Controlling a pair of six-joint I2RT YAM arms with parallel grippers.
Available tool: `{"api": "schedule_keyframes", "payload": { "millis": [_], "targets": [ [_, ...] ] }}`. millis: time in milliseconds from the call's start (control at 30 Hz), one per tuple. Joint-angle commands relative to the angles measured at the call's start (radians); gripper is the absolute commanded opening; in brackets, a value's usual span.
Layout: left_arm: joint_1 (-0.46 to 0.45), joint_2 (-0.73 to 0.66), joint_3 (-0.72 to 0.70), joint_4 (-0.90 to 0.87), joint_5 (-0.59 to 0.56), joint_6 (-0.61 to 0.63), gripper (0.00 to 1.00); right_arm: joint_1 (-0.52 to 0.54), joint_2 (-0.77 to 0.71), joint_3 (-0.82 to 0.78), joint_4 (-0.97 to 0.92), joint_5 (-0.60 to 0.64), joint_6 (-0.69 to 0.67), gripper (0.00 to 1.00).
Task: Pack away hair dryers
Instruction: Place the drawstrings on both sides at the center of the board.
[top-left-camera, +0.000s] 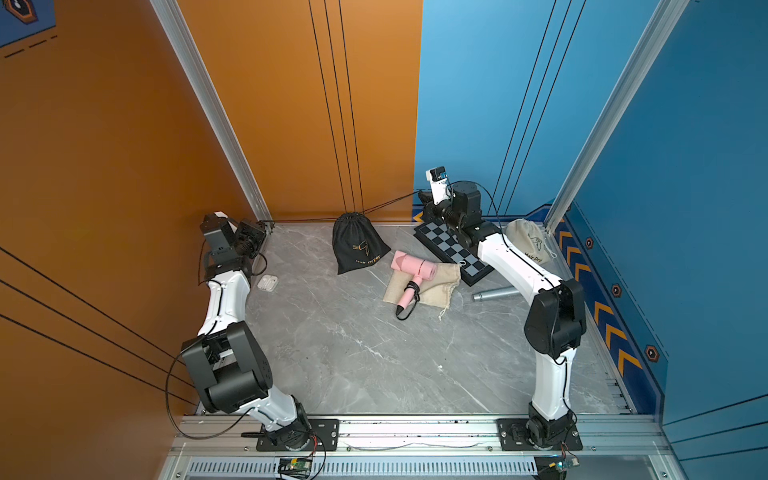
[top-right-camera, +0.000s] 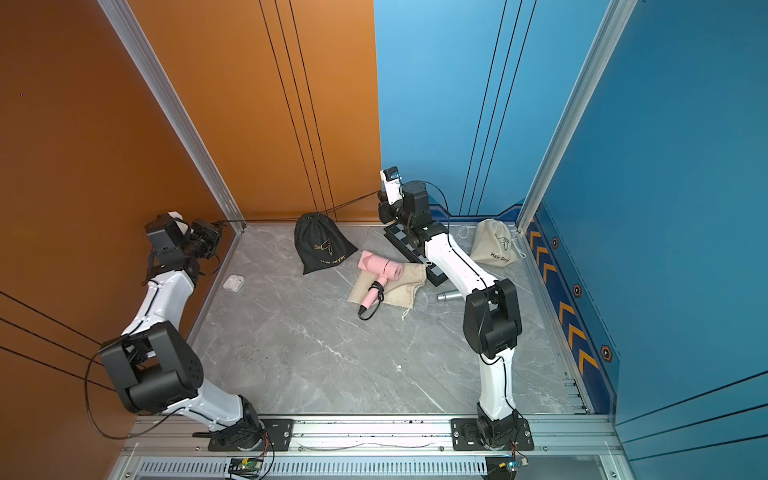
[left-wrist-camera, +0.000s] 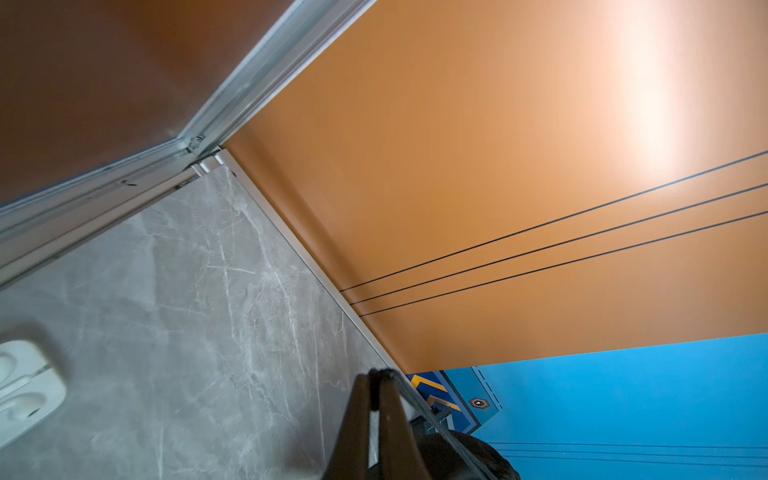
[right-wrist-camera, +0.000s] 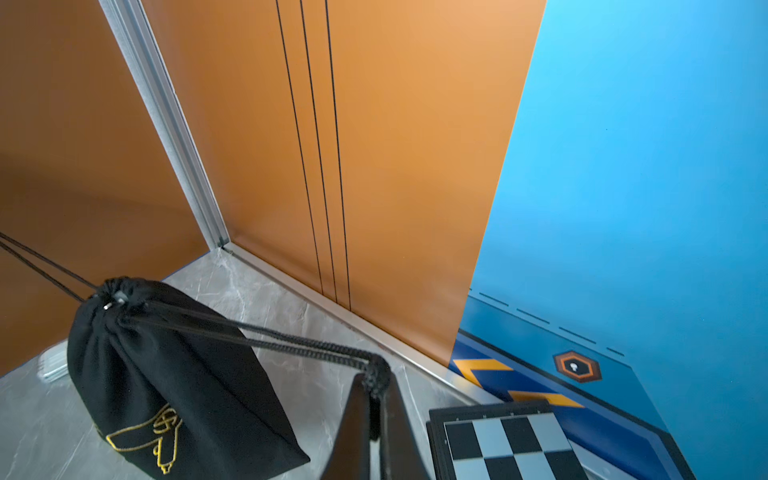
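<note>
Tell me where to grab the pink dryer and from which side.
Probably the handle, from straight above, closing across its width. The dryer lies flat on the beige bag with its slim handle open on both sides; the barrel looks wider. The cord is bundled round the handle, so expect to pinch it too.

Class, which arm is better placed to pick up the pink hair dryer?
Right. The right gripper, shut on the drawstring of the black bag, is nearer the pink hair dryer; the left gripper is off at the back corner, gripping the other drawstring.

smooth plastic hair dryer (top-left-camera: 419, 268), matt cloth bag (top-left-camera: 357, 245), braided drawstring (right-wrist-camera: 316, 353).
</note>
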Motion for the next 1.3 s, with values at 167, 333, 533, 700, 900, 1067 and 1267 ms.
{"api": "schedule_keyframes", "payload": {
  "millis": [167, 333, 533, 700, 900, 1067, 1267],
  "targets": [
    [-0.029, 0.118, 0.079, 0.232, 0.013, -0.050, 0.00, -0.073, 0.193, 0.248, 0.136, -0.008, 0.118, 0.00],
    [-0.036, 0.139, 0.076, 0.261, 0.014, -0.043, 0.00, -0.074, 0.239, 0.298, 0.146, -0.035, 0.149, 0.00],
    [-0.037, 0.151, 0.049, 0.302, 0.051, -0.067, 0.00, -0.074, 0.216, 0.222, 0.183, -0.062, 0.171, 0.00],
    [-0.042, 0.144, 0.002, 0.322, 0.062, -0.076, 0.00, -0.066, 0.176, 0.108, 0.230, -0.083, 0.177, 0.00],
    [-0.053, 0.133, -0.029, 0.331, 0.072, -0.081, 0.00, -0.060, 0.134, -0.005, 0.291, -0.093, 0.194, 0.07],
    [-0.069, 0.123, -0.034, 0.331, 0.075, -0.084, 0.05, -0.060, 0.114, -0.045, 0.327, -0.106, 0.220, 0.11],
    [-0.096, 0.119, -0.036, 0.343, 0.091, -0.104, 0.00, -0.053, 0.102, -0.068, 0.345, -0.123, 0.249, 0.02]
  ]
}}
